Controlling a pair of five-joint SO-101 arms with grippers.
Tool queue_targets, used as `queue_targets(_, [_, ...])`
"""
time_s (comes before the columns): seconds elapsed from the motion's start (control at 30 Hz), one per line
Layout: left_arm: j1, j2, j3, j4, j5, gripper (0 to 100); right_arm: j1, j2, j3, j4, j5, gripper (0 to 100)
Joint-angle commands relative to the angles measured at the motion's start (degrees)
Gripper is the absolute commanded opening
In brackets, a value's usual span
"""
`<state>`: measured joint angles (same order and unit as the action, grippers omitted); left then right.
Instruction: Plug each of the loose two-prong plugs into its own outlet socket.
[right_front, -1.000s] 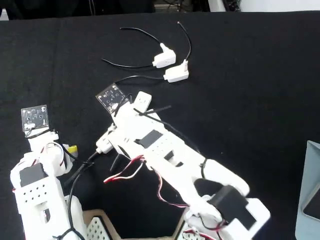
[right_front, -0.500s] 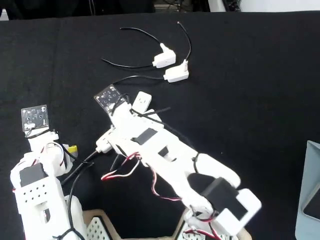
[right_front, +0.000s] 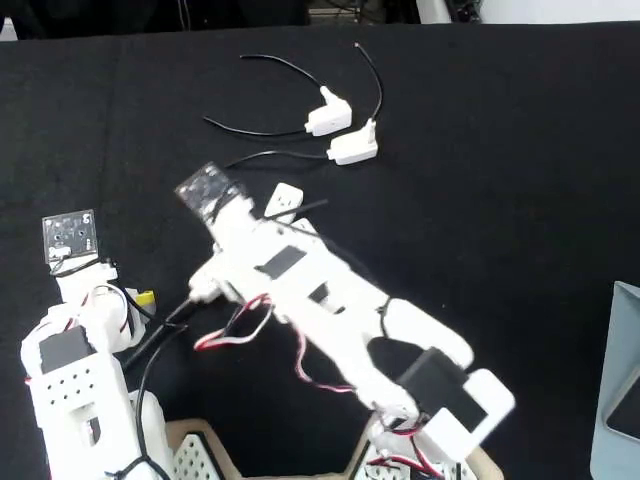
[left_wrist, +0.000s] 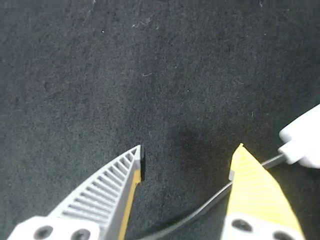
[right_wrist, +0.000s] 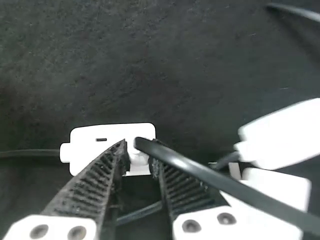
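Plugs (right_front: 328, 118) number two, loose on the table (right_front: 520, 150), cords trailing. Right pincer (right_wrist: 136, 152) pinches one white block (right_wrist: 95, 142); left pincer (left_wrist: 190, 146) hangs spread.

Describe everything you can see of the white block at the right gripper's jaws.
The white block is a rounded rectangular piece, plastic by its look, with one short dark slot on its upper face. A black cable leaves one end. It is being carried over the black cloth, and the right gripper has its jaws closed narrowly on one long edge.

The far plug (right_front: 328, 112) sits behind the near plug (right_front: 352, 148); outlet socket (right_front: 284, 200) nearer.
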<state>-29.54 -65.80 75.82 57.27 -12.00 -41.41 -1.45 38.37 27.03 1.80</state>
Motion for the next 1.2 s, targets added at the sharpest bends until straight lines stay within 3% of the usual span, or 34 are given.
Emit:
queue_targets(0.0, [-0.48,-0.35,-0.31,-1.05,0.53,28,6.07,-6.2,-2.51,-0.18,0.26,1.1])
queue_targets(0.13, [-0.48,-0.35,-0.31,-1.05,0.53,28,12.57,-8.13,-5.41,-0.18,-0.26,1.1])
queue_targets(0.27, [-0.48,-0.35,-0.31,-1.05,0.44,28,18.02,-8.13,-7.78,-1.93,-5.36,1.2])
queue_targets(0.57, [-0.48,-0.79,0.57,-1.32,0.35,28,29.1,-8.04,-7.6,-7.03,-5.89,1.5])
queue_targets(0.8, [-0.48,-0.79,0.57,-1.32,0.35,28,32.88,-0.48,-9.36,-9.76,-5.98,2.4])
queue_targets(0.97, [-0.4,-0.79,0.66,-1.32,0.35,28,33.76,2.15,-14.55,-0.88,-8.35,14.8])
queue_targets(1.17, [-0.4,-0.79,0.66,-1.32,0.35,28,33.67,-4.97,-21.23,16.88,-9.05,15.2])
